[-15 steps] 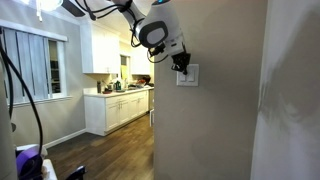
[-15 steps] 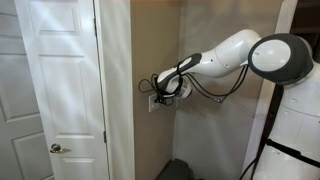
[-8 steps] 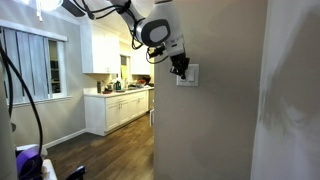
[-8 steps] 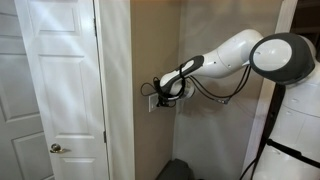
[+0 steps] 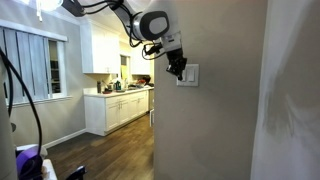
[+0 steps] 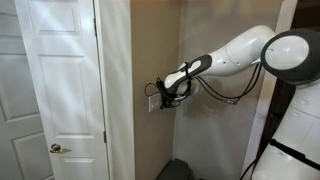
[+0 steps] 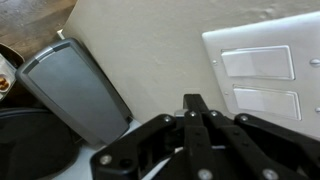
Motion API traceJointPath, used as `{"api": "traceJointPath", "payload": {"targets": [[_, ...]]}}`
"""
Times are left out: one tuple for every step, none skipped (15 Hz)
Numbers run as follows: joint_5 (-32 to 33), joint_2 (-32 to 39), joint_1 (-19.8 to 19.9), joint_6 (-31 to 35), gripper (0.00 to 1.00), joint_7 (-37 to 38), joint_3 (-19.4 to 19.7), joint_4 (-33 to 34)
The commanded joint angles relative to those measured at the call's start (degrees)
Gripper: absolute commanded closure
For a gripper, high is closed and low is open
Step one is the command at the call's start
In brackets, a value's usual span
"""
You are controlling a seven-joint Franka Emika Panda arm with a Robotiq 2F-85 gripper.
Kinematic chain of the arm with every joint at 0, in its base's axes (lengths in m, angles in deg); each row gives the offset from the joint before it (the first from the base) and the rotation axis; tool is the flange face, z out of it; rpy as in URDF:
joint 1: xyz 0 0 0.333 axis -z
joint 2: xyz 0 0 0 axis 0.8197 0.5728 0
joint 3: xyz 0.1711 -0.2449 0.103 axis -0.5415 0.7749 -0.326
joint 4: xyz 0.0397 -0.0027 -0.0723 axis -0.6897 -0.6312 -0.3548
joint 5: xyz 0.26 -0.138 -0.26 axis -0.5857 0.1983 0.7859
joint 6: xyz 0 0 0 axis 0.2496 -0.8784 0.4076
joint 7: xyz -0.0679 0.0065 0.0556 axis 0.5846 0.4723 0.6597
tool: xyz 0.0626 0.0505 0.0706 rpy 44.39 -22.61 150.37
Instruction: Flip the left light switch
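Observation:
The white wall plate (image 5: 187, 74) hangs on the beige wall, and its left half is the left light switch (image 5: 183, 74). My gripper (image 5: 177, 69) is shut and empty, with its tip at the plate's left edge. It also shows side-on in an exterior view, gripper (image 6: 160, 97) against plate (image 6: 153, 102). In the wrist view the closed gripper (image 7: 193, 100) points at bare wall just beside the plate (image 7: 215, 45). Two rocker paddles show there, stacked in the turned picture. I cannot tell which is the left one, or whether the tip touches the plate.
The wall's outer corner (image 5: 154, 110) is just left of the plate, with a kitchen with white cabinets (image 5: 118, 108) beyond it. A white panelled door (image 6: 55, 90) stands beside the wall. The robot's white base (image 6: 295, 130) is close by.
My gripper has shifted a little toward the plate's left edge, and it has dropped slightly. The jaws stay shut.

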Motion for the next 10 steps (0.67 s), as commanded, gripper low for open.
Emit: {"api": "traceJointPath", "payload": {"targets": [[1.91, -2.68, 0.93, -2.09, 1.0, 2.57, -0.72, -1.56], [1.71, -2.86, 0.88, -2.4, 1.0, 2.37, -0.74, -1.54], [2.22, -2.95, 1.09, -3.16, 0.74, 2.75, -0.78, -1.43], [2.36, -3.08, 1.14, -3.38, 0.73, 2.83, -0.82, -1.47], [0.02, -1.13, 0.38, -1.8, 0.93, -0.2, -0.37, -0.22], [0.08, -1.19, 0.38, -1.92, 0.87, -0.2, -0.37, -0.23], [0.1, -1.22, 0.39, -1.97, 0.79, -0.2, -0.38, -0.24], [0.12, -1.22, 0.39, -1.99, 0.74, -0.2, -0.38, -0.24], [0.14, -1.22, 0.39, -2.01, 0.73, -0.19, -0.38, -0.25], [0.15, -1.22, 0.39, -2.02, 0.73, -0.19, -0.38, -0.25]]}}
